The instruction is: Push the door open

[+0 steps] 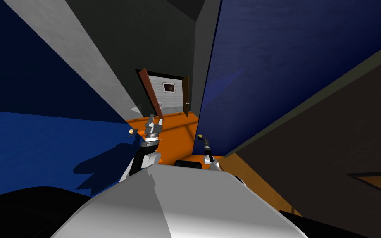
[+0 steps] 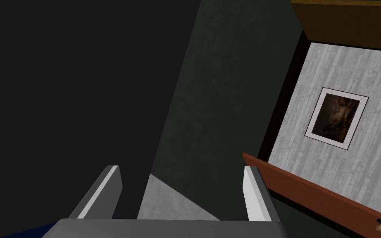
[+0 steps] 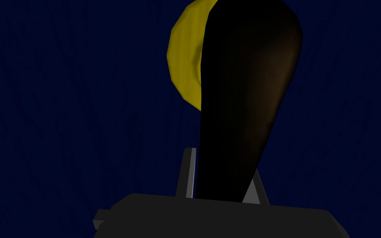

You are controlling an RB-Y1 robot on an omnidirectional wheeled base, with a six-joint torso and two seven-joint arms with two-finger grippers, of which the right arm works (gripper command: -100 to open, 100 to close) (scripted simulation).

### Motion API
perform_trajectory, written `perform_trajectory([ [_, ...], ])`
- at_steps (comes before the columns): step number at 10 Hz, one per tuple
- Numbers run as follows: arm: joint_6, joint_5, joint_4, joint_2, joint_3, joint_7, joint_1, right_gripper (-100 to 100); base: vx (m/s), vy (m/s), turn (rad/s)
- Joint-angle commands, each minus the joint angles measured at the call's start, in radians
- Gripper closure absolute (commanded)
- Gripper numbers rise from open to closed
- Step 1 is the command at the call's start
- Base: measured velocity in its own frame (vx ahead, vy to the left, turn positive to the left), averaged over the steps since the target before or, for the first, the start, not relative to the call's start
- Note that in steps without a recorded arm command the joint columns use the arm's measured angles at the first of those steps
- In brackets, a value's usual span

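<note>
Currently: right hand [image 3: 222, 167] is clamped on the dark lever handle [image 3: 243, 103], one finger pressing each side. A yellow round plate [image 3: 185, 62] sits behind the lever, flat on the dark blue door [image 1: 276, 74]. The handle is near the door's leading edge, low on the panel, just ahead of me to the right.

Judgement: gripping the lever rather than pressing the panel suggests the latch must be released first. The push would then go through the same hold, close to the free edge where leverage is best.

Left hand [image 2: 181, 177] is raised ahead of me, fingers [image 2: 253, 194] spread wide, gripping nothing. It is apart from the door and looks to be kept out of the swing.

Surroundings: a blue panel [image 1: 41, 144] with a small knob [image 1: 132, 132] stands close on my left. The passage is narrow, so the left forearm could catch there. Orange floor [image 1: 177, 132] runs ahead between the two blue faces.

Far end: a brown door [image 1: 150, 93] stands ajar, with a framed picture [image 2: 336, 117] on the grey wall beyond it.
</note>
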Motion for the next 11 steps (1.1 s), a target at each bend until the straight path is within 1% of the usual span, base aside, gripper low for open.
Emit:
perform_trajectory([
  [1,0.007,-0.006,-0.024,0.005,-0.012,0.006,0.003,100,0.142,0.125,-0.069],
  [5,0.010,-0.023,-0.025,0.024,-0.043,0.018,0.002,100,0.157,0.097,-0.059],
  [6,0.016,-0.024,-0.035,0.010,-0.048,0.018,0.012,100,0.074,0.013,-0.037],
  [7,0.012,-0.034,-0.033,-0.003,-0.065,0.023,0.011,100,0.106,0.045,-0.046],
  [8,0.012,-0.036,-0.033,-0.005,-0.068,0.025,0.011,100,0.149,0.073,-0.051],
  [11,0.011,-0.053,-0.033,-0.013,-0.094,0.035,0.011,100,0.174,0.091,-0.043],
])
